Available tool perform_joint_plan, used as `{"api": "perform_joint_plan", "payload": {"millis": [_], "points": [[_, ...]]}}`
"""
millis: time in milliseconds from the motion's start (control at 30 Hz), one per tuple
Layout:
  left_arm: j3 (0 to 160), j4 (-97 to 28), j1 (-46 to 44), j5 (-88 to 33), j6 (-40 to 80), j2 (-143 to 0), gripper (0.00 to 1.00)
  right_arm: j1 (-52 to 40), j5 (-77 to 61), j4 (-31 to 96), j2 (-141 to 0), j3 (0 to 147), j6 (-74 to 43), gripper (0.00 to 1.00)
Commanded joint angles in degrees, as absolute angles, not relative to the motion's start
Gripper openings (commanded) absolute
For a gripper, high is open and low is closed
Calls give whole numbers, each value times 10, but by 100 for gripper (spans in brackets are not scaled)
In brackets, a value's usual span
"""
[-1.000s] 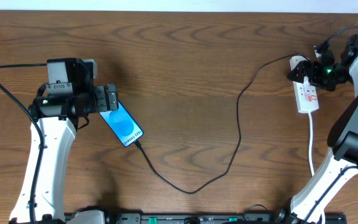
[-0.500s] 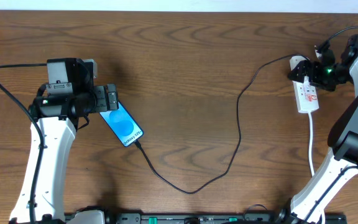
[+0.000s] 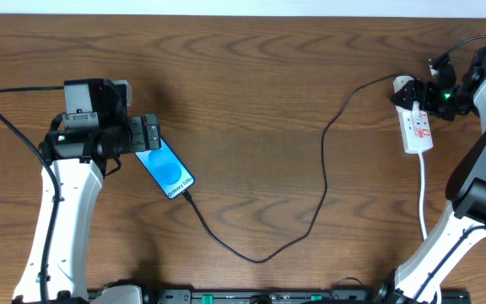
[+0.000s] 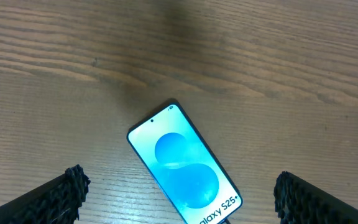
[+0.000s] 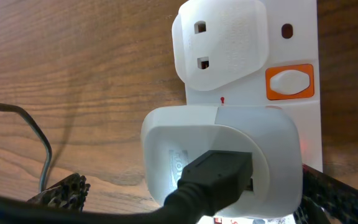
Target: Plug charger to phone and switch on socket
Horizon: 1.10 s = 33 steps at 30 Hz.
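Observation:
The phone (image 3: 166,168) lies flat at the left, its blue screen up, and it fills the middle of the left wrist view (image 4: 183,168). My left gripper (image 3: 147,135) hangs open at its upper end, fingers (image 4: 58,198) wide on either side of it. The black charger (image 3: 260,258) meets the phone's lower end and loops right to a white adapter (image 5: 222,149) plugged into the socket (image 3: 418,133). My right gripper (image 3: 424,95) is open astride that adapter. An orange-framed switch (image 5: 289,82) sits beside an unused outlet.
The socket's white cord (image 3: 423,194) runs toward the table's front edge by the right arm's base. A thin black wire (image 5: 36,134) crosses the wood left of the adapter. The charger's loop lies across the middle of the wooden table (image 3: 251,101).
My right gripper has shifted very slightly over the socket's far end. The left arm, phone and charger have not moved.

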<state>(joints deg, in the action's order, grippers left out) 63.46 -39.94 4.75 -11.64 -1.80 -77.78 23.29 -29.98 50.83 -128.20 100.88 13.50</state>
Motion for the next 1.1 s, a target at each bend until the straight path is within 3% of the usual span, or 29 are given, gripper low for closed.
{"api": "perform_joint_plan", "payload": {"millis": [0, 333, 1067], "points": [[644, -398, 47, -109, -28, -775, 98, 210, -381, 521, -1309, 979, 136, 99], [644, -399, 47, -109, -28, -775, 98, 218, -376, 526, -1308, 981, 106, 99], [644, -398, 47, -109, -28, -775, 98, 259, -193, 625, -1232, 1053, 23, 99]]}}
